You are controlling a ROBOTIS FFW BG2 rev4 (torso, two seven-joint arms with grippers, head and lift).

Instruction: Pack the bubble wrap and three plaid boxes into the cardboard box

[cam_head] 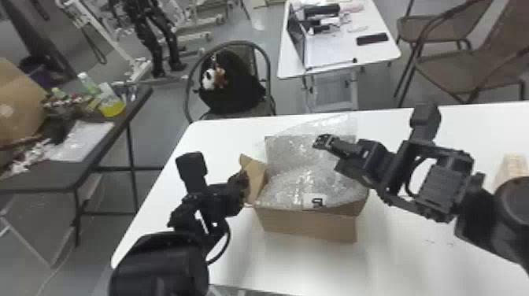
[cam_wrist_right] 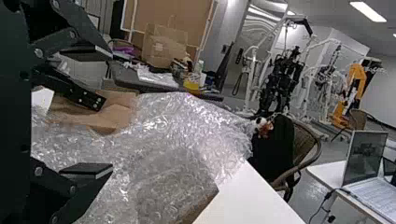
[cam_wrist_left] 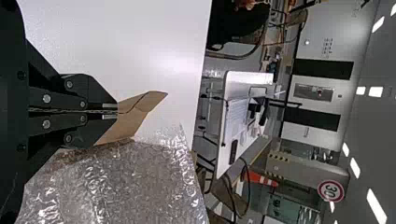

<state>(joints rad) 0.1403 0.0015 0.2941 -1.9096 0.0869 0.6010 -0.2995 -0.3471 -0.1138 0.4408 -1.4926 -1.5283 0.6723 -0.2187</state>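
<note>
In the head view, my left gripper (cam_head: 243, 182) is at the left side of the cardboard box (cam_head: 307, 226), shut on its raised flap (cam_head: 256, 173). My right gripper (cam_head: 328, 154) stands open over the bubble wrap (cam_head: 299, 173), which lies across the box opening and rises along its far side. The left wrist view has my left gripper (cam_wrist_left: 116, 111) closed at the flap (cam_wrist_left: 135, 114), beside the wrap (cam_wrist_left: 135, 182). In the right wrist view, nothing is held in my right gripper (cam_wrist_right: 100, 112); bubble wrap (cam_wrist_right: 187, 135) spreads past it. The wrap covers the box contents.
A light brown box (cam_head: 511, 169) stands at the right on the white table (cam_head: 393, 267), partly behind the right arm. Beyond the far edge are a chair with a black bag (cam_head: 232, 86) and a smaller table (cam_head: 330, 55). A dark table (cam_head: 51, 173) is at the left.
</note>
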